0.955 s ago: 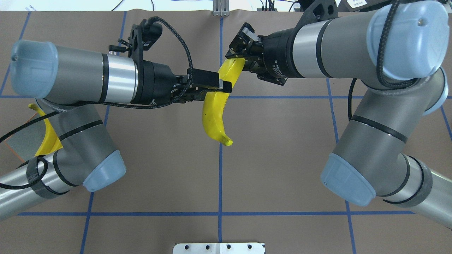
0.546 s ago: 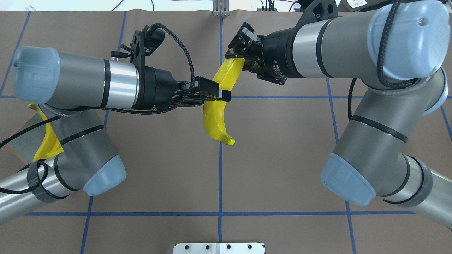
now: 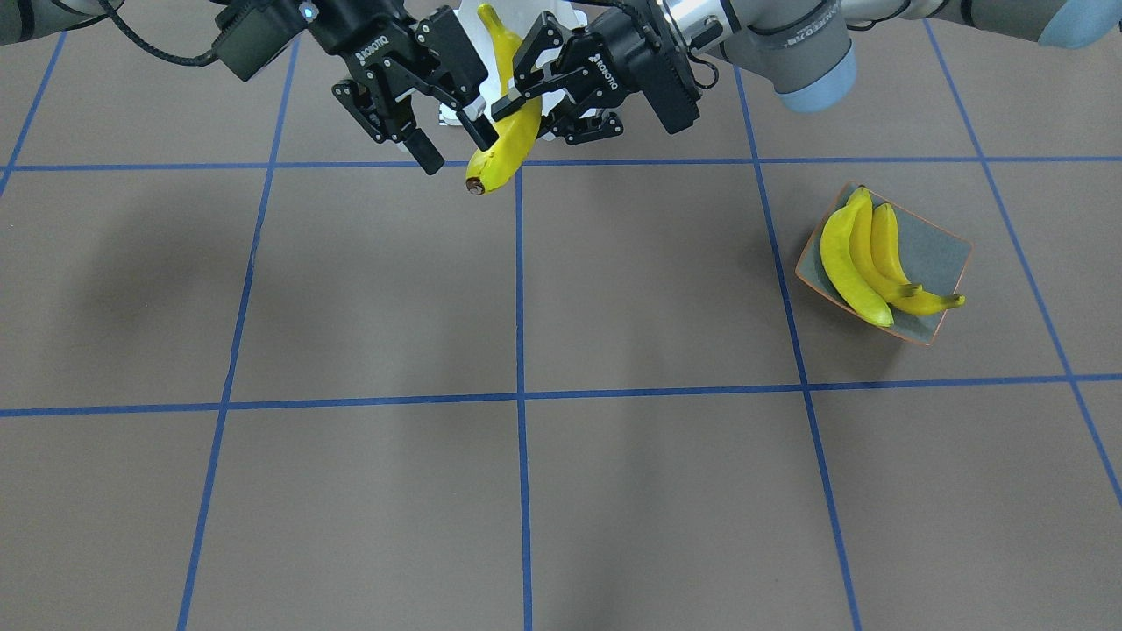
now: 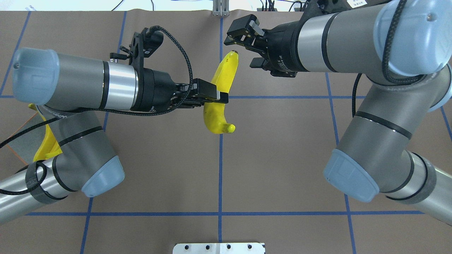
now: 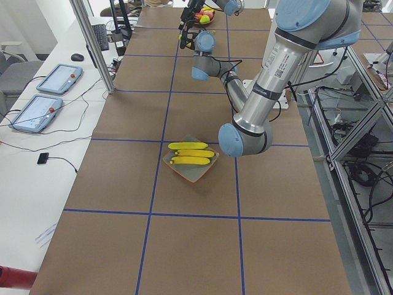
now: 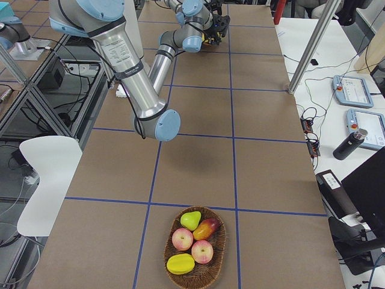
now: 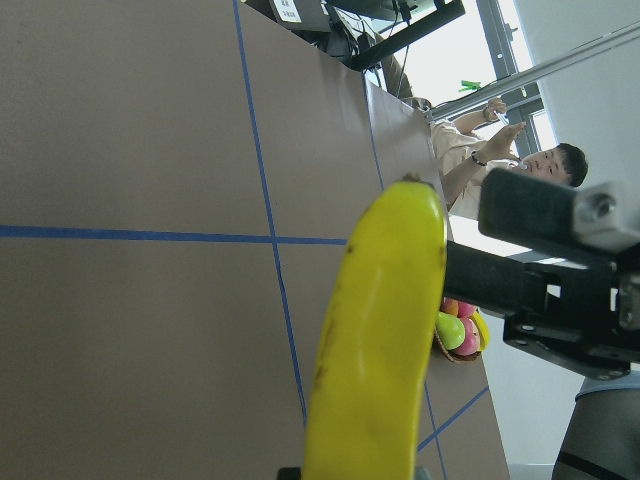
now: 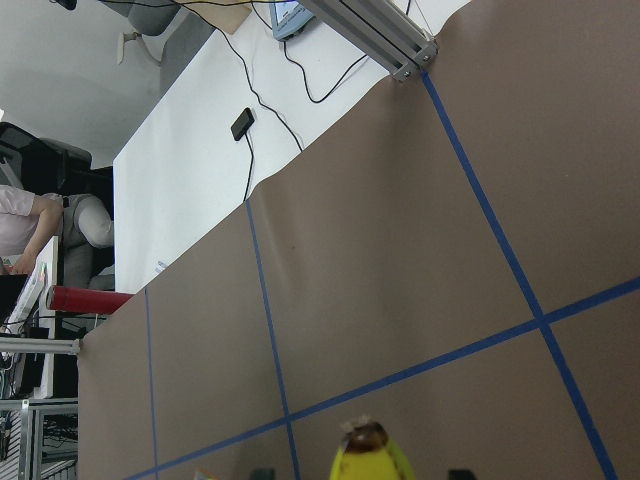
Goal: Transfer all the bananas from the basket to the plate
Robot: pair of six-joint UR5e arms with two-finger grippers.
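My left gripper (image 4: 216, 96) is shut on the middle of a yellow banana (image 4: 215, 118) and holds it above the table centre. In the front view this gripper (image 3: 523, 114) holds the banana (image 3: 493, 164) with its dark tip down. My right gripper (image 4: 241, 52) is open, just beyond the banana's far end and apart from it. The right wrist view shows the banana's tip (image 8: 367, 455) between its fingers. The grey-green plate (image 3: 943, 252) holds three bananas (image 3: 848, 263). In the overhead view the plate (image 4: 19, 143) is mostly hidden by my left arm.
A wicker basket (image 6: 218, 259) with apples, a pear and other fruit stands near the table's right end; it shows no banana. It also shows in the left wrist view (image 7: 462, 338). Blue tape lines cross the brown table. People sit beyond the table's far side.
My right gripper has opened, let go of the banana's end and drawn back a little. The banana now hangs in my left gripper alone, slightly turned.
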